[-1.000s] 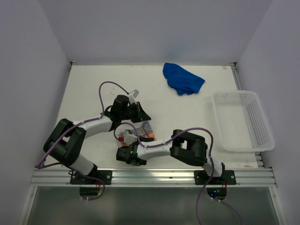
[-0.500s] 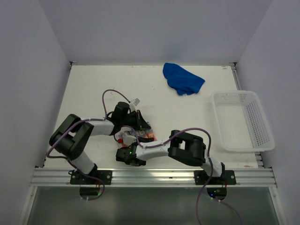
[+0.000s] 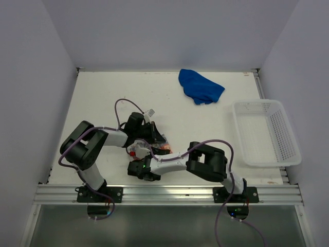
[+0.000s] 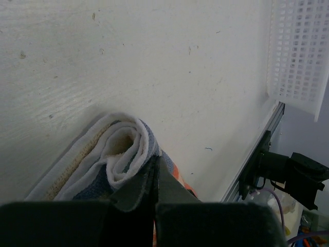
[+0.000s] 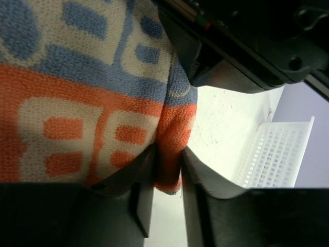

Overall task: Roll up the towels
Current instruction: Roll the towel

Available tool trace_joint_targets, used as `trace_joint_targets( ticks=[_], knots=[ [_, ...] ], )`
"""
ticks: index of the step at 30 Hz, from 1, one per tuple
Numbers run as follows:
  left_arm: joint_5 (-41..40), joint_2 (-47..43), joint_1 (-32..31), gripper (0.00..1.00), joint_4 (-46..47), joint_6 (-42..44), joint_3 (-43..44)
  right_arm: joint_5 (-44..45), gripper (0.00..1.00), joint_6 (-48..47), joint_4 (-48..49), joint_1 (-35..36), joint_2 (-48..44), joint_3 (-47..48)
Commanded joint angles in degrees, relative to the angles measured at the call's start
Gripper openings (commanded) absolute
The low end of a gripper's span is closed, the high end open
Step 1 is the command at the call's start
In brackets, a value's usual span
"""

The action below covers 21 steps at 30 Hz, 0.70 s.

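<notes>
The patterned orange, grey-blue and white towel [image 3: 164,148] lies near the table's front, mostly hidden under both grippers. In the left wrist view it is a loose roll [image 4: 121,149]. My left gripper [image 4: 156,163] is shut, its tips pushed against the roll's end; from above it sits over the towel [image 3: 156,138]. My right gripper [image 5: 168,167] is slightly open around an orange fold of the patterned towel [image 5: 92,103]; from above it is just in front of the towel [image 3: 150,156]. The plain blue towel [image 3: 200,86] lies crumpled at the back, away from both grippers.
The white plastic mesh basket [image 3: 264,131] stands at the right edge; it also shows in the left wrist view [image 4: 298,51] and the right wrist view [image 5: 272,154]. The left gripper's black body [image 5: 247,46] is close above the right fingers. Walls enclose the table.
The left arm has folded in and its gripper has moved down and toward the front, onto the patterned towel, covering more of it. The right gripper has stayed at the towel.
</notes>
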Motion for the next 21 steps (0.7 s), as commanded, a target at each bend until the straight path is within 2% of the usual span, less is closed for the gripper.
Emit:
trace_joint_targets(
  ticks=[1,2,6,16,21],
  knots=[
    [-4.7,3.4,0.5,0.00,-2.3,2.8,-0.3,-5.8,0.36,6.4,3.7,0.3,-6.6,1.2],
    [-4.8,3.5,0.5,0.00,-2.3,2.9,-0.3,-5.9,0.44,6.7,2.6,0.3,-6.9,1.8],
    [-5.0,4.6,0.6,0.00,-2.5,3.3,-0.2,-6.2,0.52,7.9,0.1,0.3,-8.7,2.9],
    [-5.9,4.9,0.9,0.00,-1.9,4.0,-0.8,-6.1,0.61,11.3,1.1,0.3,-14.8,-3.2],
    [-5.7,5.0,0.9,0.00,-1.5,3.9,-1.0,-5.2,0.61,14.6,3.8,0.2,-16.6,-5.3]
  ],
)
